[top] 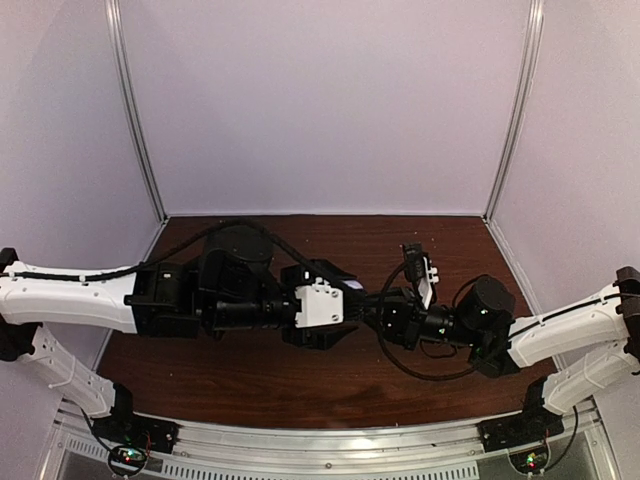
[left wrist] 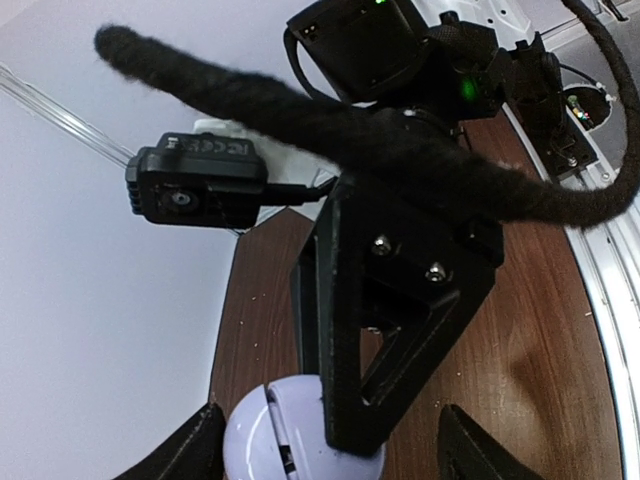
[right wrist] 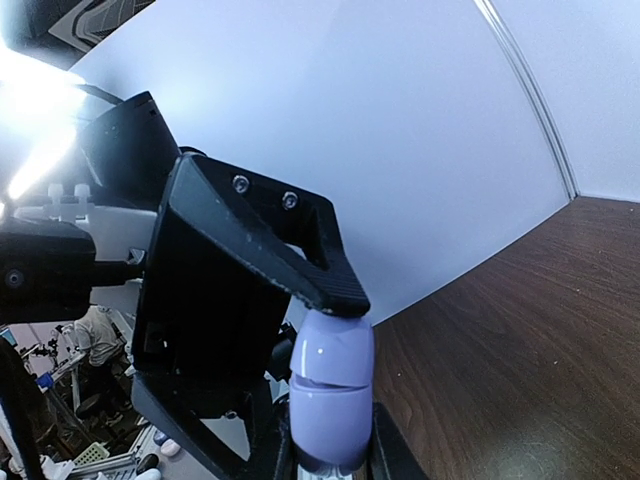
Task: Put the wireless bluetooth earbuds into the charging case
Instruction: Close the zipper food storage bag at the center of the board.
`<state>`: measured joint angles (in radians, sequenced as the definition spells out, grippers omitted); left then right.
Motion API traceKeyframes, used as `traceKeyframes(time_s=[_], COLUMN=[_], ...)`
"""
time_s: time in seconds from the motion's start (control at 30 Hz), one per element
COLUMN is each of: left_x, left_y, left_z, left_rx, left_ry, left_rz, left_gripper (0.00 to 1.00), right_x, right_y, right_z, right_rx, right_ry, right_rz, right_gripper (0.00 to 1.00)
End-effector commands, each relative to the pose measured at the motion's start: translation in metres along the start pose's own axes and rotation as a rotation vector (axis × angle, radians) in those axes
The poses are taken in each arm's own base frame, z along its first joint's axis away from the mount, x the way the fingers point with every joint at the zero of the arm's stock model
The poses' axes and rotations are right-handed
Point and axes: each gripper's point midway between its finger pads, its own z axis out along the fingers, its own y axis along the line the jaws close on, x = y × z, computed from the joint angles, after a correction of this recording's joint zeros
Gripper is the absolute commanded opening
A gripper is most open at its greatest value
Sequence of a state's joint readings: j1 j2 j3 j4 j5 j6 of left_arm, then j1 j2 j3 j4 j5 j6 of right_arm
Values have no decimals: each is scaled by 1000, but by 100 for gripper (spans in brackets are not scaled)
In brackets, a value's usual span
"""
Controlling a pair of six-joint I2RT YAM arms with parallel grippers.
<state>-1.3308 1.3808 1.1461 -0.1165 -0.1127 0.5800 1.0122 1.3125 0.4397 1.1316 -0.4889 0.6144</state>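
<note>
The pale lavender charging case [right wrist: 332, 400] stands on edge between the fingers of my right gripper [right wrist: 330, 462], which is shut on it. Its seam shows as a thin gap. One ribbed finger [right wrist: 300, 262] of my left gripper rests on the case's top. In the left wrist view the case [left wrist: 268, 440] lies between the wide-open fingers of my left gripper [left wrist: 330, 458], partly covered by a black right finger [left wrist: 350, 330]. In the top view my left gripper [top: 335, 305] and right gripper [top: 378, 312] meet mid-table and hide most of the case. No earbuds show in any view.
The brown wooden table [top: 300, 380] is walled by white panels at the back and sides. A metal rail [top: 330, 442] runs along the near edge. A thick black cable [left wrist: 350, 130] crosses the left wrist view.
</note>
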Motion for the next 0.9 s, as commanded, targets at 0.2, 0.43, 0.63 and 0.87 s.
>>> traceKeyframes(time_s=[0.2, 0.43, 0.63, 0.87], left_x=[22, 27, 31, 30], left_y=[-26, -26, -28, -25], left_z=[10, 12, 14, 13], left_rx=[53, 44, 45, 34], left_ry=[88, 107, 121, 123], left_rz=[74, 101, 111, 109], left_gripper=[69, 58, 67, 46], right_x=[-51, -52, -52, -52], right_y=[7, 9, 11, 13], right_z=[3, 3, 3, 4], right_rx=[-8, -17, -20, -25], right_ry=[-193, -207, -209, -208], right_rz=[36, 57, 59, 57], right_gripper=[0, 0, 0, 2])
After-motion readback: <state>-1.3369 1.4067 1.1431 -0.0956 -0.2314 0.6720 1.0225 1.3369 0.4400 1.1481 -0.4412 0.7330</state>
